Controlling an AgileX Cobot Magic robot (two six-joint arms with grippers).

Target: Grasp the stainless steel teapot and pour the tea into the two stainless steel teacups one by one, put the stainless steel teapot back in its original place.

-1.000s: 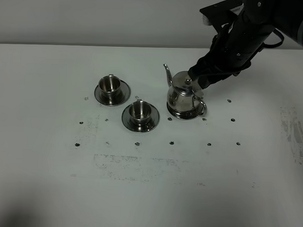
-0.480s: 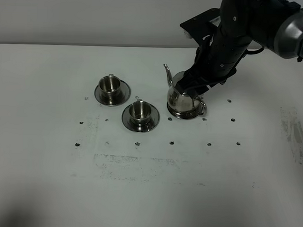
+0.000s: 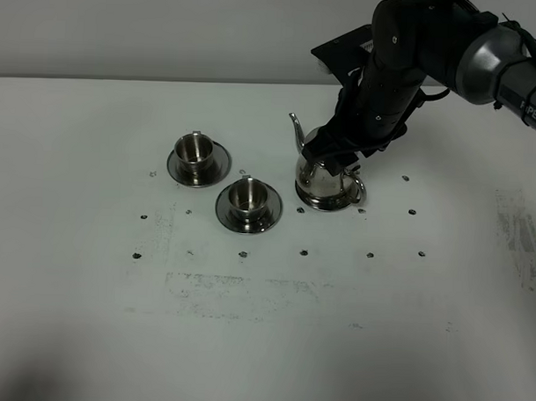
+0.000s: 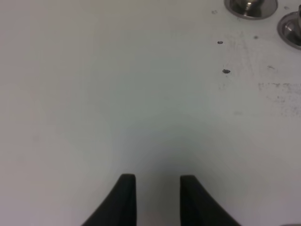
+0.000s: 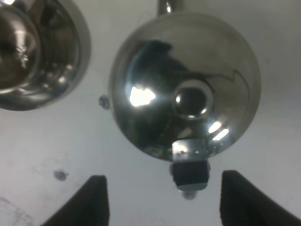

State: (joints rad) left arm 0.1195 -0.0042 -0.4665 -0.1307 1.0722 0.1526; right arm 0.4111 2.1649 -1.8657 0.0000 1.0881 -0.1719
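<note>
The stainless steel teapot (image 3: 326,178) stands upright on the table, right of centre, spout to the left. The two stainless steel teacups sit on saucers: one at the back left (image 3: 196,151), one nearer (image 3: 248,197). My right gripper (image 3: 337,152) hangs just above the teapot's lid. In the right wrist view the right gripper (image 5: 167,202) is open, its fingers (image 5: 96,200) astride the loop handle (image 5: 189,172) below the domed lid (image 5: 192,101). My left gripper (image 4: 157,200) is open over bare table. No tea shows.
Small dark marks dot the white table (image 3: 246,323) around the cups and pot. One teacup (image 5: 28,52) lies close beside the teapot in the right wrist view. Two saucer rims (image 4: 251,5) show at the far edge of the left wrist view.
My right arm has swung left and lower, from behind the teapot to directly over its lid and handle. Teapot and cups have not moved.
</note>
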